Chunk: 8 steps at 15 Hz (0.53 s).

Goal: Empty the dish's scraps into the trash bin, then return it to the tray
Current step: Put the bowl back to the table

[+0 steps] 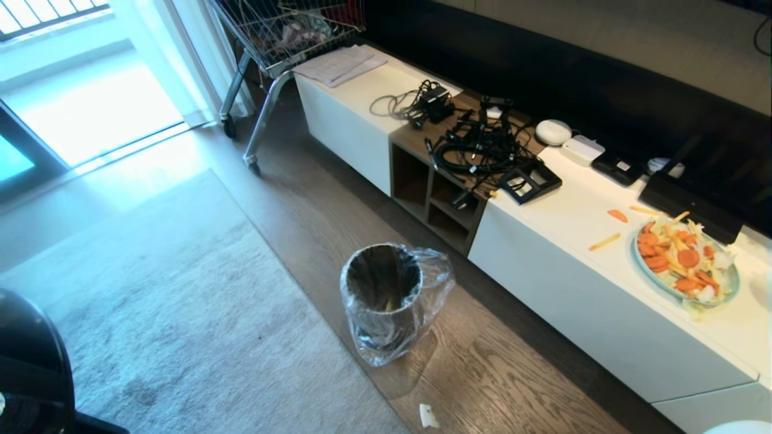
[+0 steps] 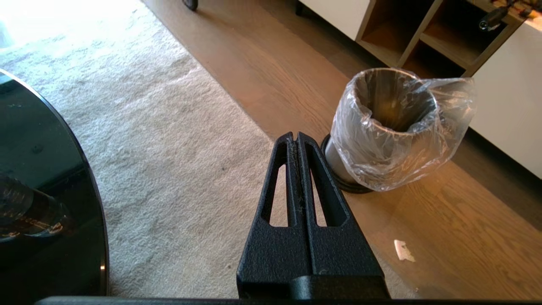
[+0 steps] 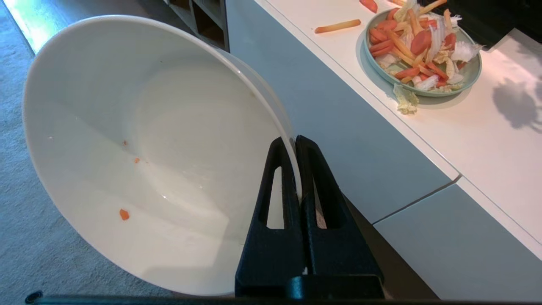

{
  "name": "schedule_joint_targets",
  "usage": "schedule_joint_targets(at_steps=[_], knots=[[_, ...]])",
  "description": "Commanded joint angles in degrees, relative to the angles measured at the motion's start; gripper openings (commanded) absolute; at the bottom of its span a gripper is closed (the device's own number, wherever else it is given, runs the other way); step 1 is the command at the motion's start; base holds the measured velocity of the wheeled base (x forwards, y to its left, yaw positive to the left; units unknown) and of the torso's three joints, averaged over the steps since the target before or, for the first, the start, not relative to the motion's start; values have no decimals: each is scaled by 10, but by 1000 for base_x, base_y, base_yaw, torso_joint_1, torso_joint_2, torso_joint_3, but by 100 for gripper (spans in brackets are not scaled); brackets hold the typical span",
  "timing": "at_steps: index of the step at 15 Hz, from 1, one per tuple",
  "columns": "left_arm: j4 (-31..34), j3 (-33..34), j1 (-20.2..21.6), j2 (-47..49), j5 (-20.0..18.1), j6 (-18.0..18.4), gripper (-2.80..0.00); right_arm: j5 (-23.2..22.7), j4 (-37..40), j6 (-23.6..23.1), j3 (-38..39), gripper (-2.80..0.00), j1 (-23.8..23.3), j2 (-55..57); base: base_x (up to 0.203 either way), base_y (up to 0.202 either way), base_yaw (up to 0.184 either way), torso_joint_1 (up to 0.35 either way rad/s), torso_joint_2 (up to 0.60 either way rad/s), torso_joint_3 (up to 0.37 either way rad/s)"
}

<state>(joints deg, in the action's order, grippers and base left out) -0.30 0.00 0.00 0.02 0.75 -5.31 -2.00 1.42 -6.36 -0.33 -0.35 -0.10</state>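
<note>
The right gripper (image 3: 296, 142) is pinched on the rim of the plain round white bowl (image 3: 148, 156), which hangs tilted with its mouth towards the carpet. Only a few tiny orange crumbs (image 3: 123, 214) cling to the inside; no whole carrot slices show in it, so the emptying looks done and the return to the tray is the step in hand. The tray is in none of the views, so the robot must first bring it into sight. Since the hold is a thin pinch on one edge, the bowl should travel slowly and be levelled before it is lowered, or it may swing or slip. It should be set flat and only then released.

The left gripper (image 2: 296, 137), pressed together and holding nothing, hangs over the pale carpet (image 2: 169, 148) beside the glossy black round tabletop (image 2: 42, 169).

Farther off, the small round dark bin with its crinkly clear plastic liner (image 1: 386, 295) stands on the wood floor (image 1: 494, 361), a white scrap of paper (image 1: 427, 416) near it. Beyond runs the long white low cabinet (image 1: 573, 283) carrying a pale green plate of mixed vegetable pieces (image 1: 684, 262); the bowl must swing clear of both.
</note>
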Motion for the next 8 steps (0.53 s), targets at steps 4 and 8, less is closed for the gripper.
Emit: schedule_joint_targets(at_steps=[4, 8], knots=[[0, 0, 1, 0, 0, -1, -280, 0, 0, -1, 0, -280, 0, 1, 0, 0, 0, 2, 3, 205], [0, 0, 1, 0, 0, -1, -280, 0, 0, -1, 0, -280, 0, 1, 0, 0, 0, 1, 2, 203]])
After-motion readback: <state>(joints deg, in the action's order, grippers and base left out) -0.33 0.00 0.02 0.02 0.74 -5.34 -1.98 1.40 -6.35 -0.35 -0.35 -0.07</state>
